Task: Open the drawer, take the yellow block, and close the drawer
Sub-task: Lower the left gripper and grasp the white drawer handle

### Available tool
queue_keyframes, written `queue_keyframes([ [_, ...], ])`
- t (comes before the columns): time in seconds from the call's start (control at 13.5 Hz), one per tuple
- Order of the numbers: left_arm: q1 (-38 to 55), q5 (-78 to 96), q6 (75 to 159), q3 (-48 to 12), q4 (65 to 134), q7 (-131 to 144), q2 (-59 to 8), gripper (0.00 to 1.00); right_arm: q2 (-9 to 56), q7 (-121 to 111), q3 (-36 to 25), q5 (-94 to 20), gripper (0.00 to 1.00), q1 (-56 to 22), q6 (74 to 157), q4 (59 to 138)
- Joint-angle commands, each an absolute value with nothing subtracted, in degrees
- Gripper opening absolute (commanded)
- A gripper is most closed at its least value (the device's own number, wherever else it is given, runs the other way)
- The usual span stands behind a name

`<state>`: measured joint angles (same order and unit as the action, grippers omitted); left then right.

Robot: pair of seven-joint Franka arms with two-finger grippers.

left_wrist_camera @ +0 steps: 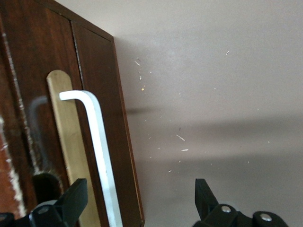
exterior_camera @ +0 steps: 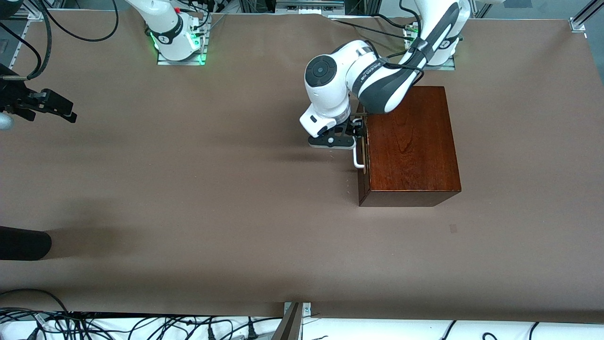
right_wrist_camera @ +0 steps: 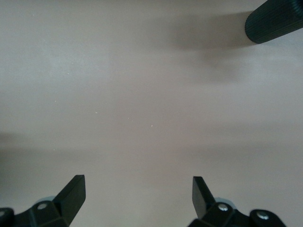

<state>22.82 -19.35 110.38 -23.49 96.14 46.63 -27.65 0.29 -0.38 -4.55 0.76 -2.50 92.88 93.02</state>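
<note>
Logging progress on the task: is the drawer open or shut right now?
Shut. The drawer front sits flush with the wooden box; the left tool, open, straddles its white handle. The right tool waits.

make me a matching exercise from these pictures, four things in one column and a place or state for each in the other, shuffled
Things:
1. drawer
2. handle
3. left gripper
4. right gripper

Places or states:
A. white bar between open fingers
B. open over bare table, at the right arm's end
C. closed, flush with the box front
D. open at the drawer front

Pairs: 1-C, 2-A, 3-D, 4-B
</note>
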Motion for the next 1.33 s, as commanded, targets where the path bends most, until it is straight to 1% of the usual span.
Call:
queue_keyframes([
  [0.0,23.03,-22.40,111.79,-23.03,96.42,47.11,-28.65,1.00,0.18,0.26,-4.39,0.97,1.00,-2.55,91.93,92.29],
  [0.59,23.03,-23.81,114.69,-21.10,97.03,47.11,-30.41,1.00,0.26,0.26,-4.39,0.97,1.00,-2.55,91.93,92.29],
  [1.03,23.91,-23.99,114.96,-21.09,97.12,49.12,-31.38,1.00,0.44,0.26,-4.39,0.97,1.00,-2.55,91.93,92.29],
  [1.26,23.91,-23.21,116.72,-21.09,96.95,50.36,-31.64,1.00,0.53,0.26,-4.39,1.05,1.00,-2.55,91.93,92.29],
])
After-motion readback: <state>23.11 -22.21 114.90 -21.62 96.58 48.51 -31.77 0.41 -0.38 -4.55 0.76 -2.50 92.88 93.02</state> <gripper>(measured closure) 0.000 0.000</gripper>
